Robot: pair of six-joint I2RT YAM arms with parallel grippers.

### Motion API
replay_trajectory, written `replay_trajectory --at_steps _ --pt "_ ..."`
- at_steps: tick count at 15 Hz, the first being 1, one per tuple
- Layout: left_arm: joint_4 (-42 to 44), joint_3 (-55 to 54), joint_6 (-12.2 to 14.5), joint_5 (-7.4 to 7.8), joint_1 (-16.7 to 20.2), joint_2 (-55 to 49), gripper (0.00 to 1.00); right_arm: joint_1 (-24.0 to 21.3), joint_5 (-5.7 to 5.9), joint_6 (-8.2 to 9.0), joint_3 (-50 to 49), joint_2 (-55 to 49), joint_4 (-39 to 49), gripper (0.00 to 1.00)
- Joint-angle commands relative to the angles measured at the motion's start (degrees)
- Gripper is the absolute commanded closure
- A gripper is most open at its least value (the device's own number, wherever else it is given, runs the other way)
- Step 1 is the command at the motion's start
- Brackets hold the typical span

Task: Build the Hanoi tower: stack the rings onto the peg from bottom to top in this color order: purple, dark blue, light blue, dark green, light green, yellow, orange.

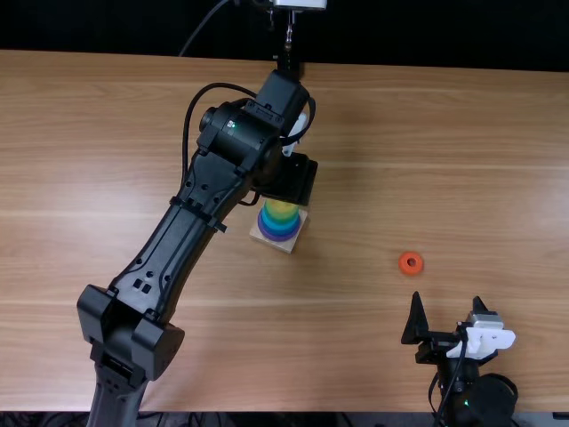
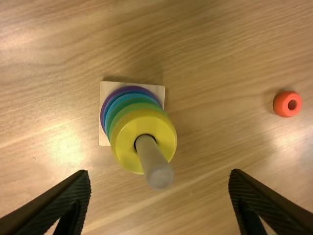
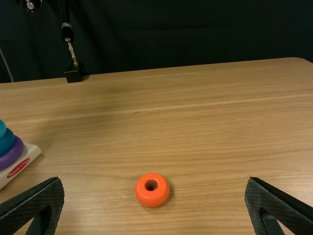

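Observation:
The left gripper (image 1: 292, 178) is above the ring stack, its tips hidden in the top view. In the left wrist view the left gripper (image 2: 160, 172) stands open, nothing between its fingers, over the peg (image 2: 152, 156). Around the peg, purple (image 2: 108, 102) lies lowest on the square base (image 2: 104, 138), then blues and greens, with the yellow ring (image 2: 123, 147) uppermost. The orange ring (image 1: 411, 262) lies flat on the table, also seen as an orange ring (image 3: 145, 197) in the right wrist view. Just nearer the table's front edge, the right gripper (image 1: 447, 299) is open; the right gripper (image 3: 155, 180) holds nothing.
The left arm (image 1: 164, 258) crosses the table diagonally from the lower left, reaching over the base. A black stand (image 3: 74, 73) with a thin metal stem is at the table's far edge, before a dark curtain (image 3: 195, 34).

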Motion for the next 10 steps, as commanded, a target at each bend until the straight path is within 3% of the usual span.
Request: replay_trajectory --at_steps 1,5,10 --pt "0.23 1.62 -0.48 0.27 1.13 0.41 0.00 -0.65 0.70 -0.26 -2.74 -1.43 -3.91 0.00" --pt "3.29 -3.03 -0.16 -0.47 8.42 -8.03 0.00 -0.65 0.70 -0.26 -2.74 -1.43 -3.91 0.00" --pt "31.45 -35.55 -0.06 -0.58 18.97 -28.42 0.00 -0.65 0.70 -0.26 -2.74 -1.43 -3.91 0.00"
